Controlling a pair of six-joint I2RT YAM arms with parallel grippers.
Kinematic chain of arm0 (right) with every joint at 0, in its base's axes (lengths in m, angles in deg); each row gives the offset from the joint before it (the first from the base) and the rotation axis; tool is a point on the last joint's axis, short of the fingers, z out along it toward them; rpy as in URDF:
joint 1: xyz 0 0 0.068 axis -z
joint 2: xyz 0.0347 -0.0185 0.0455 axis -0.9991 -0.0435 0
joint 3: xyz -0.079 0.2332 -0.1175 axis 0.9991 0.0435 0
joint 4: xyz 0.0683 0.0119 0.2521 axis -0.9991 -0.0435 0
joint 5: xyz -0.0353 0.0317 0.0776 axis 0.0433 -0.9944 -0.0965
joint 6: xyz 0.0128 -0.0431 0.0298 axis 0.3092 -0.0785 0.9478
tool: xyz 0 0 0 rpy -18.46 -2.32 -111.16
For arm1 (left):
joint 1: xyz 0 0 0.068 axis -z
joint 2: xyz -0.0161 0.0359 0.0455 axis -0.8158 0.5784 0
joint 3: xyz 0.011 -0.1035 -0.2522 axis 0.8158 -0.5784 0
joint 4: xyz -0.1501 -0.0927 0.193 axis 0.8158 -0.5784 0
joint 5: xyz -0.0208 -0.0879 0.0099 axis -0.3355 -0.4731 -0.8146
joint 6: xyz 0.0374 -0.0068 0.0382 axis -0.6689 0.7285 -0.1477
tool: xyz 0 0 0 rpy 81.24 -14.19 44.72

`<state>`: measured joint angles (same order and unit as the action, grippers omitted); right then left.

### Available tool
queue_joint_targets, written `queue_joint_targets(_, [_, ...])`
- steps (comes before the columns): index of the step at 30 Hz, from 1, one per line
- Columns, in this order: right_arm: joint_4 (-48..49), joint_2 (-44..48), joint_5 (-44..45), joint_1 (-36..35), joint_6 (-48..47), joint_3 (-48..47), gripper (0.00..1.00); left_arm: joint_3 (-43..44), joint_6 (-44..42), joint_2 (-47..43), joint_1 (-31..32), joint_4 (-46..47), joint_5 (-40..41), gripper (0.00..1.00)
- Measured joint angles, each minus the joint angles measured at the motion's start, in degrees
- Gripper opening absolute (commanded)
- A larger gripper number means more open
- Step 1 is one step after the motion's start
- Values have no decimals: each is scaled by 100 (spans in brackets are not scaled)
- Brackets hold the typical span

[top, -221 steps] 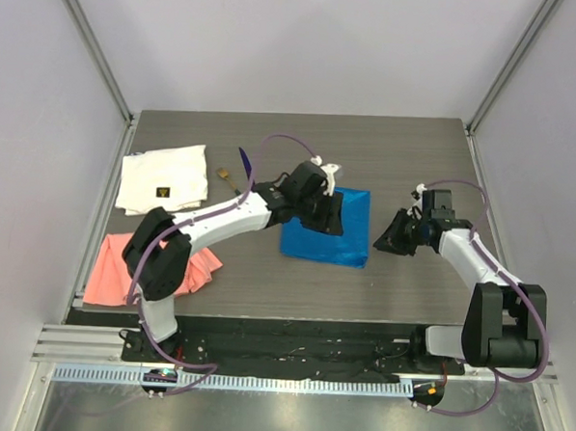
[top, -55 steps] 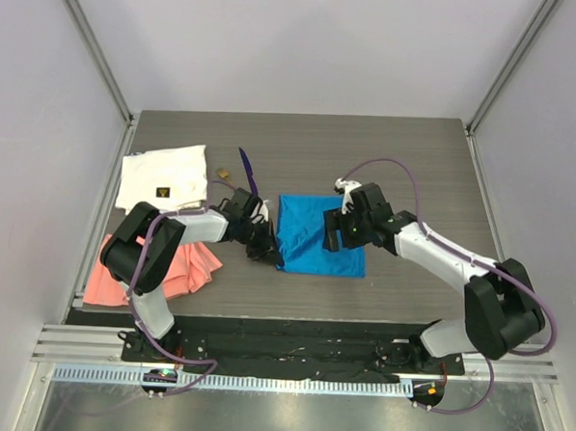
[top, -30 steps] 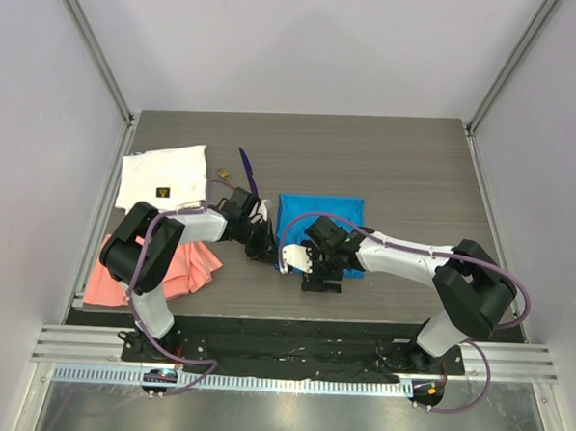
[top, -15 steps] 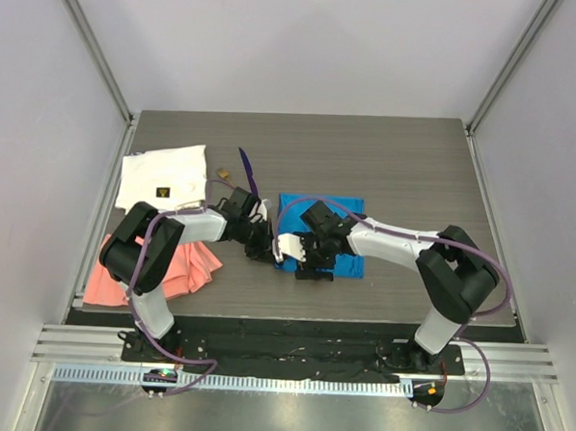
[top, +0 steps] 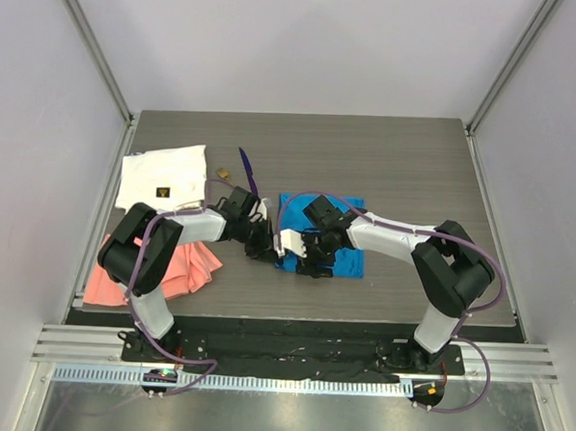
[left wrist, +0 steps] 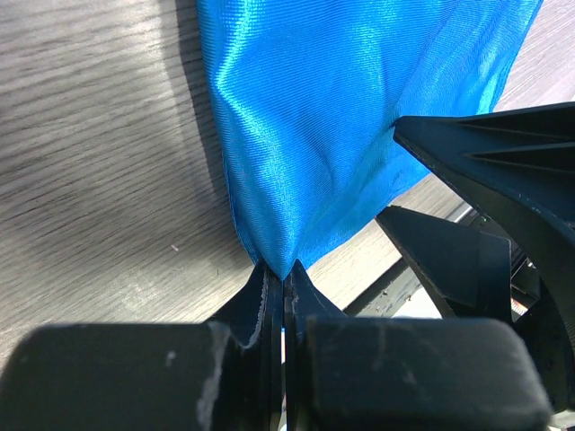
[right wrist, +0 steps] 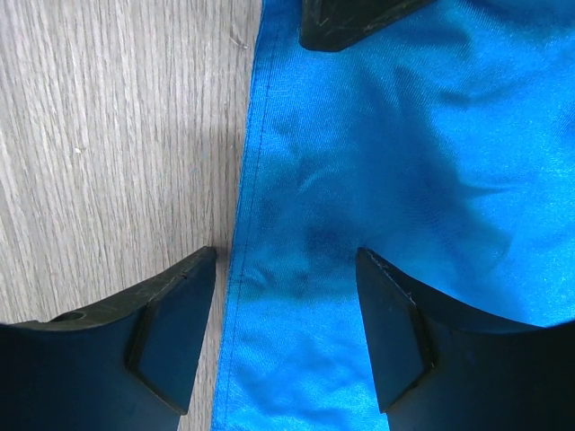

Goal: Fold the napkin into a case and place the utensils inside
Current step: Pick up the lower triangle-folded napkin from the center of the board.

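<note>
Only mark we spot is the small dark label point(top: 160, 192) on the white cloth point(top: 170, 166) at table's point(top: 407, 154) left, too small to read. The napkin point(top: 349, 261) lies flat mid-table w/ its near-left corner pinched in the left gripper point(left wrist: 284, 271), fingers closed tight on it. The right gripper point(right wrist: 286, 260) hangs over the napkin's near edge, jaws apart, one finger above wood, other above cloth, nothing held; the utensils point(top: 246, 167) lie on bare wood just beyond the left gripper. Vs a couple s back, right arm has swung from napkin's right side across to its near-left part, left grip unchanged.
</note>
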<state>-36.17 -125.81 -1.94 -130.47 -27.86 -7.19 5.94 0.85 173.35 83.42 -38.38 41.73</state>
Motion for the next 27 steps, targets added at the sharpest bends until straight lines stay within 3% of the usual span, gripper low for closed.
queue_joint_targets(5, [4, 0, -39, 20, 48, 2, 72, -7, 9, -11, 0, 2, 0, 0])
queue_joint_targets(13, [750, 761, -17, 317, 1388, 739, 100, -133, 17, -94, 0, 11, 2, 0])
queue_joint_targets(17, [907, 1674, 13, 688, 2583, 992, 100, -192, 70, -98, 0, 33, -2, 0])
queue_joint_targets(21, [1117, 2302, 310, 1108, 4393, 1069, 99, -201, 114, -98, 0, 39, -4, 0])
queue_joint_targets(23, [1178, 2420, 293, 1388, 5335, 1189, 92, -203, 118, -98, 0, 44, -4, 0])
queue_joint_targets(24, [1172, 2433, 280, 1539, 5842, 1279, 82, -203, 118, -98, 0, 46, -4, 0])
queue_joint_targets(27, [1010, 2430, 442, 1869, 6968, 1609, 73, -205, 120, -98, 0, 46, -9, 0])
